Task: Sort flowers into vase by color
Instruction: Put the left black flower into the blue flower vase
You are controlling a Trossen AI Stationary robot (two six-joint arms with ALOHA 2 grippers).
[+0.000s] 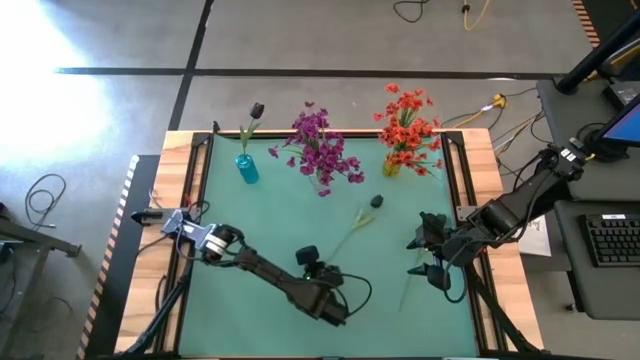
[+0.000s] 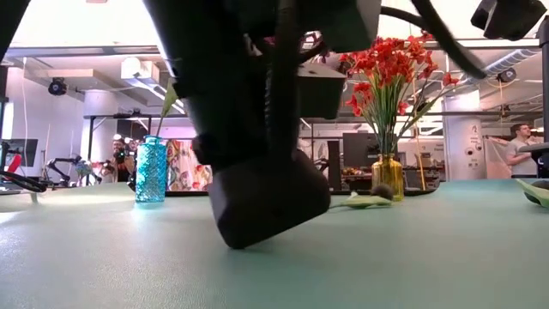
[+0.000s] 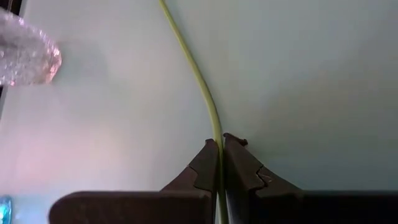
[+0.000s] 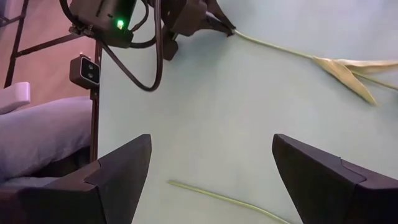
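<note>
Left arm reaches in from the left edge, stretched low across the near middle of the worktop, its end effector (image 3: pixel 220 144) with fingers pinched together on a thin green stem. Right arm comes in from the right side, elbow bent; its end effector (image 4: pixel 211 165) hovers with fingers spread wide, gripping nothing.

I can't read any text, label, brand or number from here: nothing legible on the counter (image 1: pixel 270 215), the vases, the arms or the gear in the room behind.
</note>
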